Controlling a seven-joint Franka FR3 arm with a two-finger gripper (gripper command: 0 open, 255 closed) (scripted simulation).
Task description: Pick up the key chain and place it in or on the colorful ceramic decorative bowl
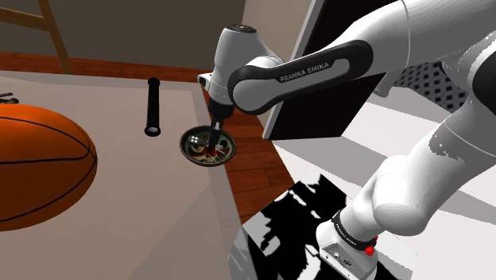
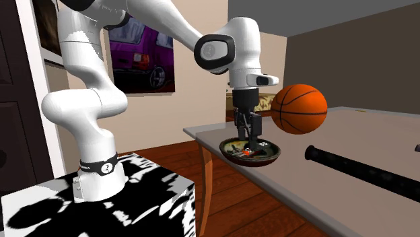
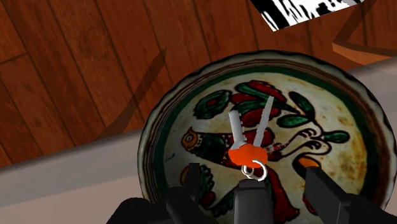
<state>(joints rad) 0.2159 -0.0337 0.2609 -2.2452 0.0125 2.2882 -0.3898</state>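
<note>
Right below the tool, key chain lies inside the painted bowl, fingers spread, gripping nothing; placement looks done, only pulling away left

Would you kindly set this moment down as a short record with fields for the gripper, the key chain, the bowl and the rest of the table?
bowl: painted with a bird and leaves, near the edge of the table
key chain: two keys on an orange tag, lying inside the bowl, not clasped
gripper: open, just above the bowl
table: grey, also bears a basketball and a black cylinder
</note>
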